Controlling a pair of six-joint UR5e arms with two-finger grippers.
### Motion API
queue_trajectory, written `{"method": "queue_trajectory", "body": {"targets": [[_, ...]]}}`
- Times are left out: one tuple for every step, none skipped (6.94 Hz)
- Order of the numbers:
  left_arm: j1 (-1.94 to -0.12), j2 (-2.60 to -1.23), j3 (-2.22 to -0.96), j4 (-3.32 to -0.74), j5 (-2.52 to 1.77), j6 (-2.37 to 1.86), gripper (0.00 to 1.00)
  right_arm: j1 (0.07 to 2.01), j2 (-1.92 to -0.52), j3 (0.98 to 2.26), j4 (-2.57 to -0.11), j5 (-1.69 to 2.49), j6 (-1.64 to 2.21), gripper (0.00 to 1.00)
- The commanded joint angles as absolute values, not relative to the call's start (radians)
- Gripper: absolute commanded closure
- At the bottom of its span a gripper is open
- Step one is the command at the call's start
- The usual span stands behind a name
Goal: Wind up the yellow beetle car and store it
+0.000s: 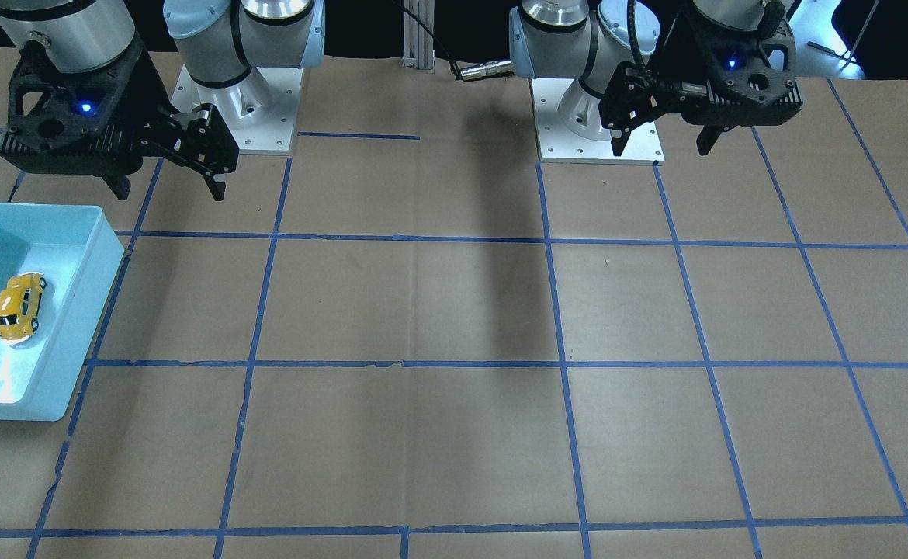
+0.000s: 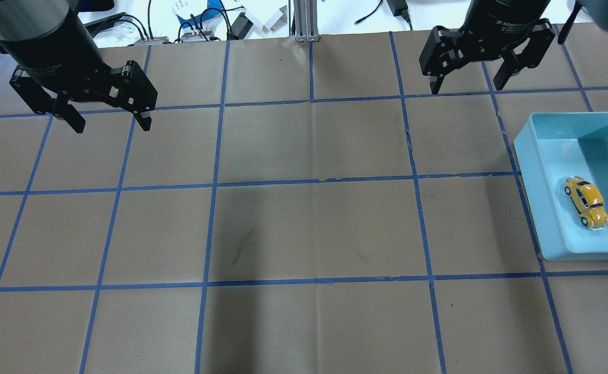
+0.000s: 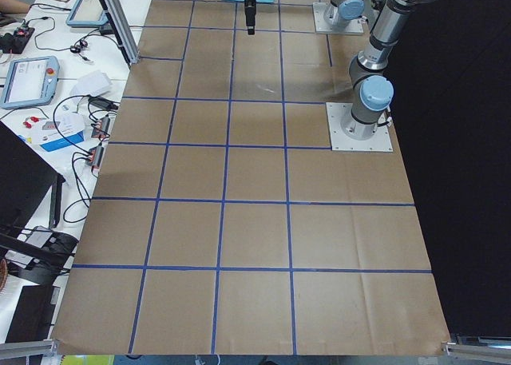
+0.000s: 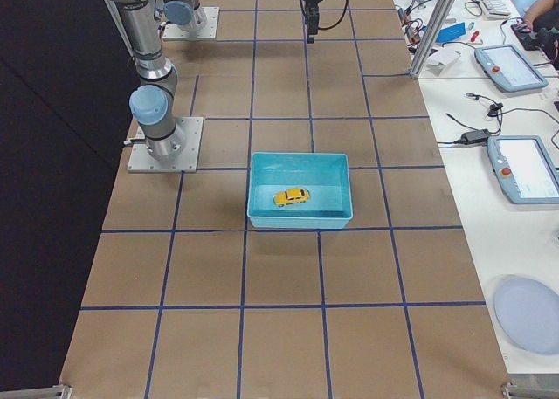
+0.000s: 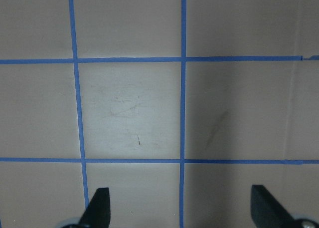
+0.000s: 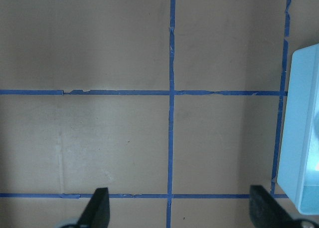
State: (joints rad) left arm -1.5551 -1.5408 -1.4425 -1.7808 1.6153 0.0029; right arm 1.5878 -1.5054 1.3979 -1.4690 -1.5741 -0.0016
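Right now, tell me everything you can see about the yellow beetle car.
The yellow beetle car is a tiny, glossy toy with a rounded body, dark windows and black wheels; it looks like painted metal or plastic. It sits upright on its wheels on the floor of the light blue bin, angled diagonally to the walls. Only the bin floor appears to touch it. The right end effector and left end effector hang open, well away from it.

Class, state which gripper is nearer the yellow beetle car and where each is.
Right. The right gripper hangs open just off the tray holding the yellow beetle car; the left gripper hangs open across the table.
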Motion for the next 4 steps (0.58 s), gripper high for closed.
{"method": "queue_trajectory", "body": {"targets": [[-1.557,-1.54,-1.442,-1.781,1.615,0.002,0.0,1.586,-1.508,1.397,-1.476,-1.571,-0.002,0.0],[-1.557,-1.542,-1.44,-1.781,1.615,-0.002,0.0,1.588,-1.509,1.399,-1.474,-1.568,-0.002,0.0],[-1.557,-1.539,-1.445,-1.782,1.615,-0.002,0.0,1.586,-1.509,1.402,-1.474,-1.568,0.0,0.0],[-1.551,-1.537,-1.445,-1.784,1.618,0.008,0.0,1.586,-1.509,1.399,-1.474,-1.568,-0.002,0.0]]}}
